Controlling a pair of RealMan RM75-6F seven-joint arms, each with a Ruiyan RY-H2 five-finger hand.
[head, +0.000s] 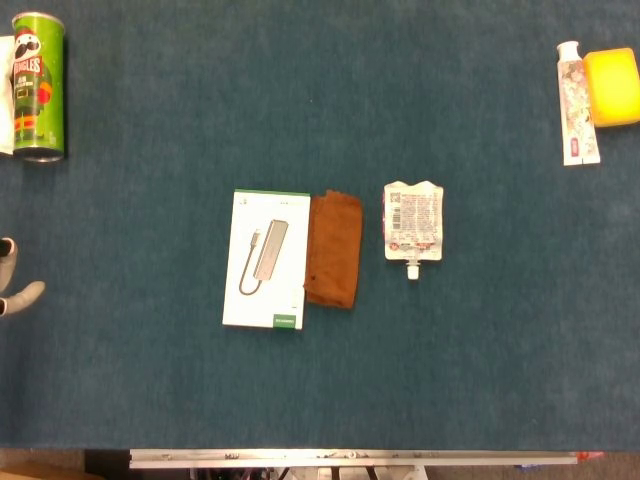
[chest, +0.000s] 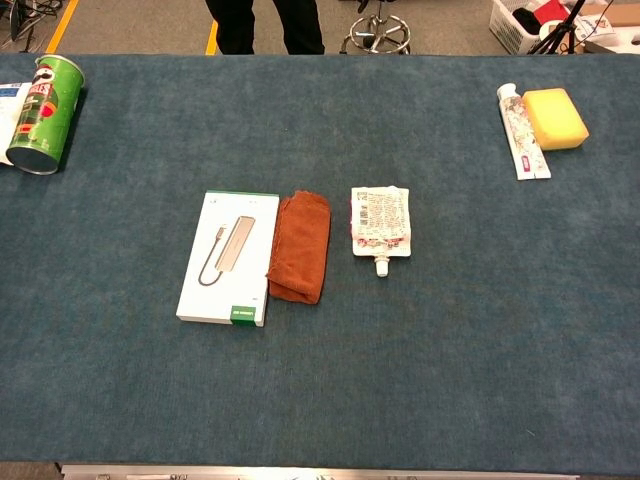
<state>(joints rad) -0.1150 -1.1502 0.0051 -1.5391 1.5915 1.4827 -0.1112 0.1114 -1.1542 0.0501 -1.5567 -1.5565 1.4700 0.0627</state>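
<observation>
Only the pale fingertips of my left hand (head: 18, 296) show, at the left edge of the head view; they are apart, with nothing between them. They hover over bare blue cloth, well left of a white box (head: 266, 259) (chest: 229, 257) picturing a USB hub. A folded brown cloth (head: 333, 249) (chest: 300, 246) lies against the box's right side. A spouted pouch (head: 413, 223) (chest: 380, 222) lies flat just right of the cloth. My right hand appears in neither view.
A green Pringles can (head: 38, 86) (chest: 43, 100) lies at the far left. A toothpaste tube (head: 577, 105) (chest: 520, 133) and yellow sponge (head: 611, 86) (chest: 554, 118) sit at the far right. A person (chest: 265, 20) stands beyond the table.
</observation>
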